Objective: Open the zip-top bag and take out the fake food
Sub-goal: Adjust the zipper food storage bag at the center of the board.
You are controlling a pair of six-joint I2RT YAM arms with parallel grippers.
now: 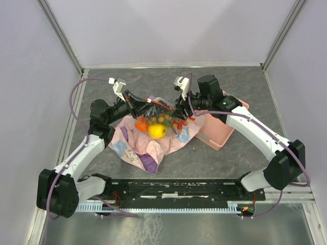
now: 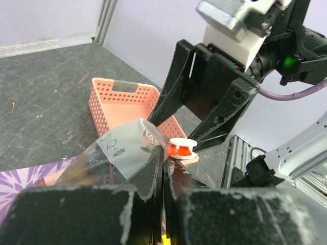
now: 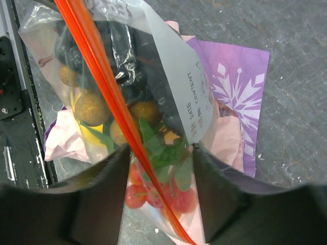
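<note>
The bag (image 1: 159,113) hangs over the middle of the cloth (image 1: 148,148), lifted off it between the two arms, with its orange zip strip (image 3: 102,87) on top. The fake food (image 3: 92,107) is inside it: tan and dark grapes, a yellow fruit (image 1: 157,131) and red pieces show through the plastic.

The left gripper (image 2: 163,166) is pinched tight on the bag's top edge, on the side over the cloth's left half. The right gripper (image 2: 174,133) stands with its jaws apart over the cloth's right half. It straddles the zip strip, which runs between the jaws — whether they press the plastic cannot be told.

The pink basket (image 1: 217,138) sits just right of the cloth.
</note>
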